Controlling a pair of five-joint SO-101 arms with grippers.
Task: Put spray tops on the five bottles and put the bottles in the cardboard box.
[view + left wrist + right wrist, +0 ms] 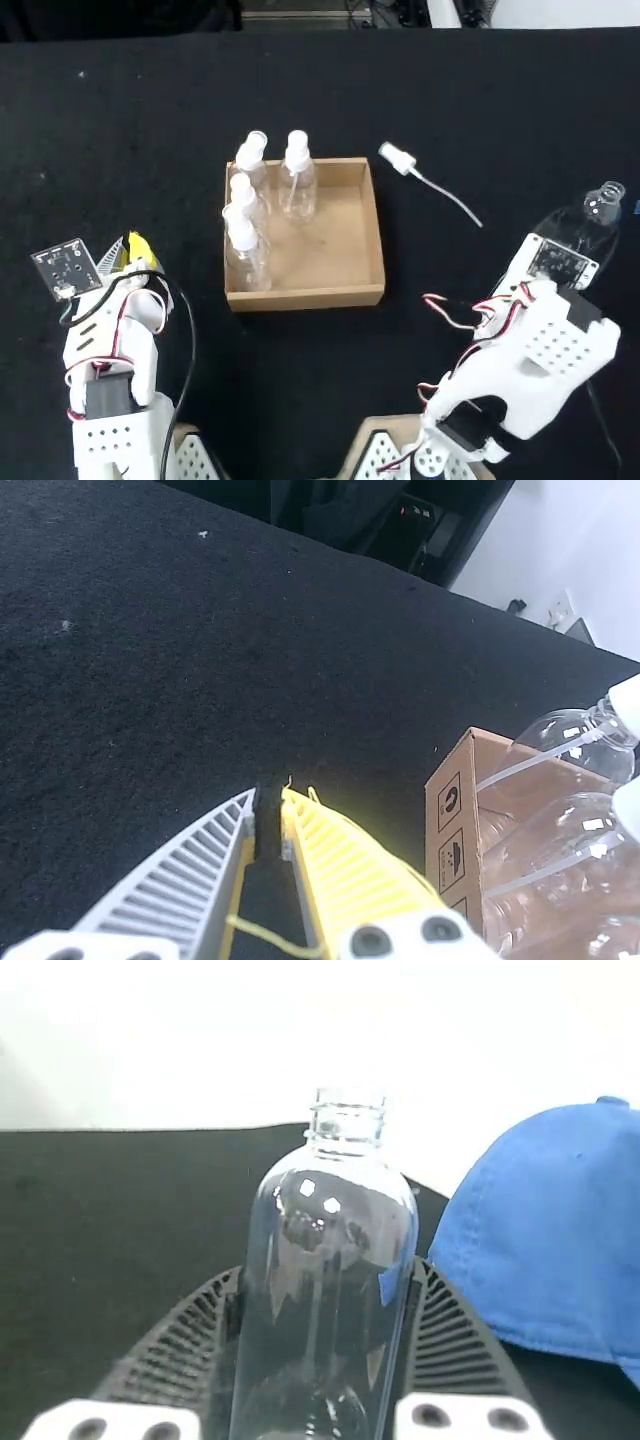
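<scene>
The right hand [328,1290] grips the uncapped bottle [345,1190], neck pointing away. The spray top [399,159] lies ahead-left of it on the worktop [150,120]. The left hand [270,805] is closed, empty. Hold the neck steady so the tube threads in.

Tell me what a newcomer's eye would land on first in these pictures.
The cardboard box in the middle of the black table holds four capped bottles, all standing in its left half. To its right, the right hand grips a fifth bottle whose neck is bare. One loose spray top lies on the table beyond the box's far right corner.
</scene>
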